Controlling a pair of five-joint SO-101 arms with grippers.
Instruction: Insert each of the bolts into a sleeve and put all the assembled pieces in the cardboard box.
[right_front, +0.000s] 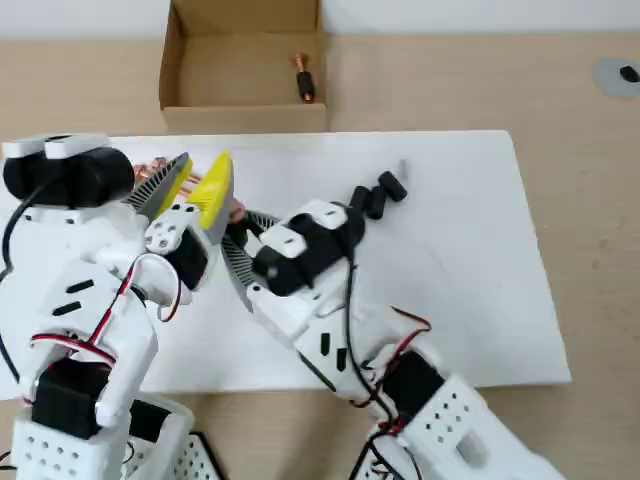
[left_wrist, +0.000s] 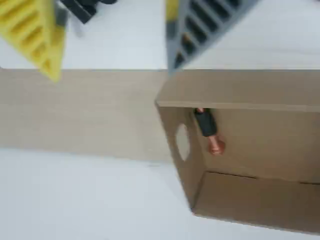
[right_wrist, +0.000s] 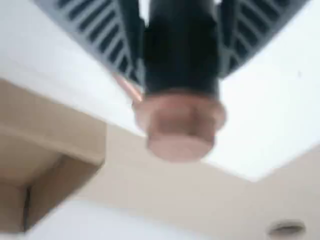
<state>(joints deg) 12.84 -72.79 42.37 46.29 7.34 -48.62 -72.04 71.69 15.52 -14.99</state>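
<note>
The cardboard box (right_front: 180, 70) stands past the white mat's far edge, with one assembled piece (right_front: 303, 77) lying inside it. In the left wrist view that piece (left_wrist: 209, 131) shows as a black sleeve with a copper end inside the box (left_wrist: 240, 90). My left gripper (right_front: 205, 162) hangs open over the mat's far left, its yellow and grey fingers spread wide (left_wrist: 112, 70) with nothing between them. Beside it, my right gripper (right_front: 240, 228) is shut on a black sleeve with a copper bolt in it (right_wrist: 180, 100). Loose copper bolts (right_front: 150, 170) lie by the left arm. Loose black sleeves (right_front: 378, 195) sit mid-mat.
The white mat (right_front: 470, 280) covers most of the wooden table, and its far right strip is bare. A small grey disc (right_front: 620, 75) sits at the table's far right. Both arm bases and their cables crowd the near edge.
</note>
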